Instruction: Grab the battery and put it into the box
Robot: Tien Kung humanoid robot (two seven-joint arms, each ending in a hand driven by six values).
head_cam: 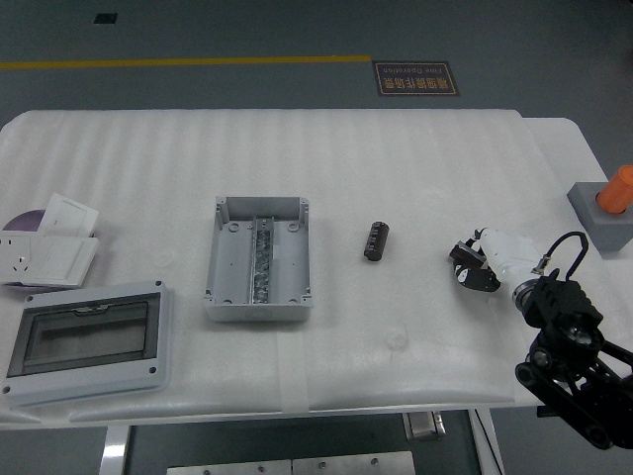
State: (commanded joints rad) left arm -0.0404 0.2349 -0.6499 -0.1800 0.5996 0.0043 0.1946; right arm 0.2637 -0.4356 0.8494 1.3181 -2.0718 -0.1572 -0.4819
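A small dark cylindrical battery (376, 240) lies on the white table, right of centre. To its left sits the open grey box (226, 294) with a metal rail down its middle. My right hand (475, 265) hovers low over the table, a short way right of the battery and apart from it. Its fingers are relaxed and hold nothing. The black right arm comes in from the lower right corner. No left arm shows.
The box's grey lid with a clear window (87, 340) lies at the front left. White socket plates and cards (49, 252) sit behind it. A grey block with an orange button (608, 206) stands at the right edge.
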